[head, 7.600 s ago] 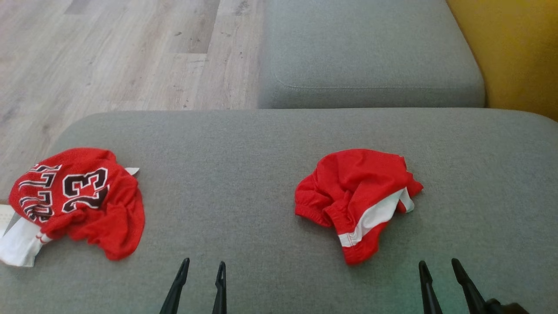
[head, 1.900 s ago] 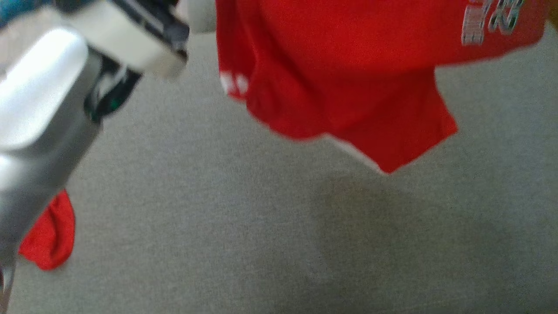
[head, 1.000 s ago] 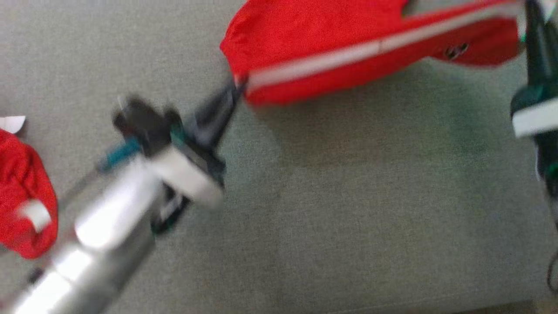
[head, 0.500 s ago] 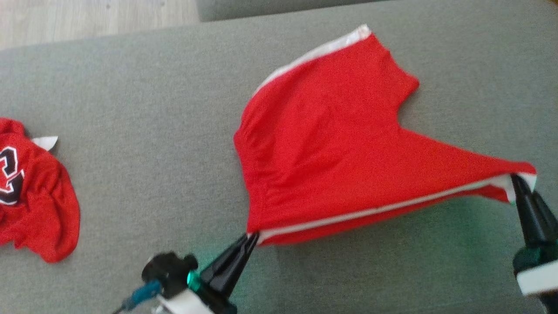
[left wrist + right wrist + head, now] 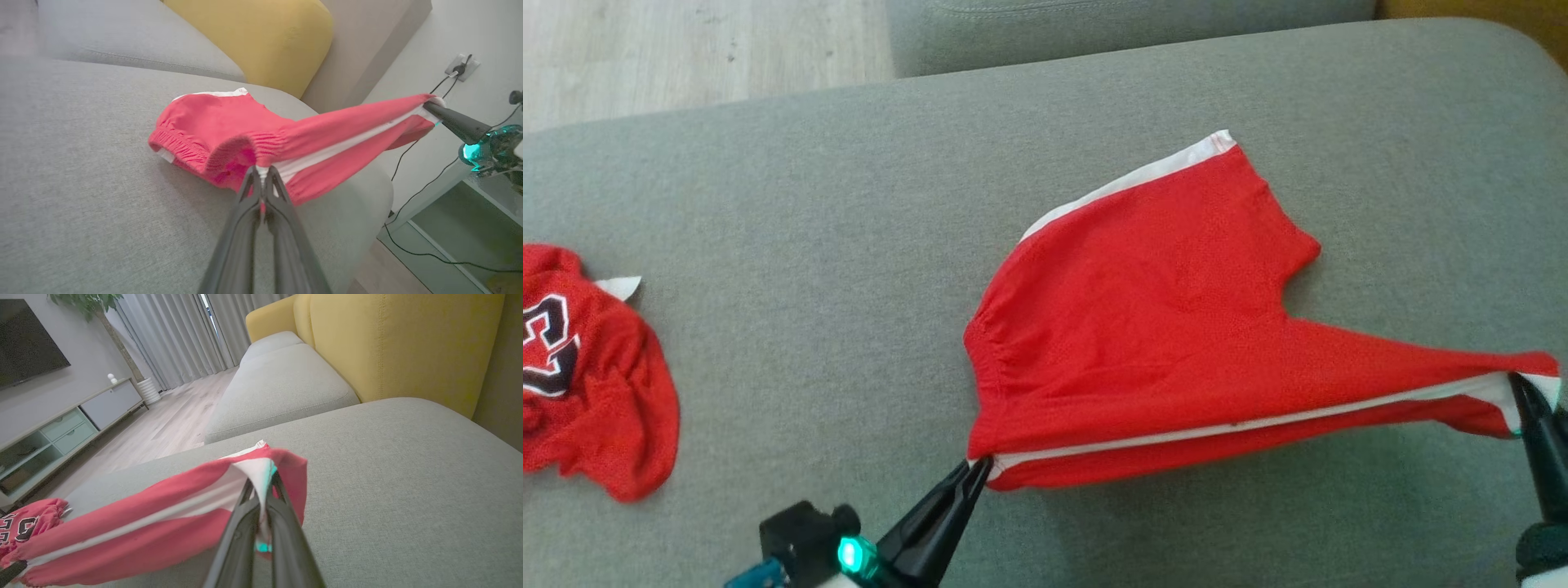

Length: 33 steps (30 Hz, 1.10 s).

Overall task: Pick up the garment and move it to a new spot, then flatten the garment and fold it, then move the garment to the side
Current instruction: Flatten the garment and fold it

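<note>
Garment: red shorts (image 5: pixel 1160 327) with a white side stripe (image 5: pixel 1241 423); the far leg lies on the grey sofa cushion (image 5: pixel 809 245), the near edge is lifted off it and stretched taut between your two grippers
Left gripper (image 5: pixel 978 472): fingers together, clamped on the waistband end of the stripe, right at the corner where you can steer the cloth
Right gripper (image 5: pixel 1523 390): fingers together, pinched on the leg-hem end of the same stripe, out near the cushion's right edge
Why held so: gripping both ends of one seam pulls that side straight, which I judge is your set-up for laying the shorts flat
Step in hand: placing and flattening; folding not yet begun
Slack: the waistband is gathered and the far leg sits unevenly, so you will likely need to draw the taut edge toward yourself as you lower it
Bystander: a red jersey (image 5: pixel 588 392) lies crumpled at the cushion's left end, well apart from the shorts; leave it out of your sweep
</note>
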Tool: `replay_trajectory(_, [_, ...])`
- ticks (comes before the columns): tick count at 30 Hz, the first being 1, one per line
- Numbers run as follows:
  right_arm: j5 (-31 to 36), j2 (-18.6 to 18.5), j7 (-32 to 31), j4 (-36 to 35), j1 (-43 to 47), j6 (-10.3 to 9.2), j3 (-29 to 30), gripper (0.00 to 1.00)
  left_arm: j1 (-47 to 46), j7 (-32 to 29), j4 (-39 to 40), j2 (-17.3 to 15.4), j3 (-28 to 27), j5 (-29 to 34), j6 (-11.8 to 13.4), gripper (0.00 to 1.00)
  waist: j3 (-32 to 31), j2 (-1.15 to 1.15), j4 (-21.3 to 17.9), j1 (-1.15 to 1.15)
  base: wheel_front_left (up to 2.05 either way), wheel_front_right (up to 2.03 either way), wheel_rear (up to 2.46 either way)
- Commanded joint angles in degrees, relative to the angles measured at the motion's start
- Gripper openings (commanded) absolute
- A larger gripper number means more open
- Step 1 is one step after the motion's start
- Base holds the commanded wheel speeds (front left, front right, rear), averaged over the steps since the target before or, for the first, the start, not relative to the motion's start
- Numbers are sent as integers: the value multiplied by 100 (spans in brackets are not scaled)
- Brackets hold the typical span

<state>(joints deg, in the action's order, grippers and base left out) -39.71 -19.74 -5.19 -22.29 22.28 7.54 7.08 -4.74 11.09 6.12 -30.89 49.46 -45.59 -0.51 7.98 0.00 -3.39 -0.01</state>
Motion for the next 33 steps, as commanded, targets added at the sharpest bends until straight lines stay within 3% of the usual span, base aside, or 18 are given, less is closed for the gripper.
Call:
replay_trajectory(1, [90,-149,-11,-170,-254,-5,122,0,-268,2,102,-137,-316,-54,33,0,49,0,41,1,0,0,0])
replay_trajectory(6, [329,-130,-151,140,-969,-5,-45,0,-880,-110,-133,369,-346,-225,-142,0,332,0,194,1,0,0,0])
replay_trajectory(15, [360,-350,-300,1338,-2688,-5,-543,0,-2056,-276,-1353,1223,-495,-638,-442,0,924,0,620,1,0,0,0])
replay_trajectory(23, [238,-612,-465,2311,-3935,-5,-1075,0,-2810,-226,-2361,1660,-482,-931,-646,0,1288,0,943,1,0,0,0])
replay_trajectory(32, [213,-703,-420,3259,-4877,-5,-1705,0,-3412,42,-3122,1914,-180,-1068,-694,0,1519,0,1065,1,0,0,0])
replay_trajectory(33, [214,-699,-381,3370,-4961,-5,-1767,30,-3459,72,-3174,1928,-118,-1108,-695,19,1534,0,1070,1,0,0,0])
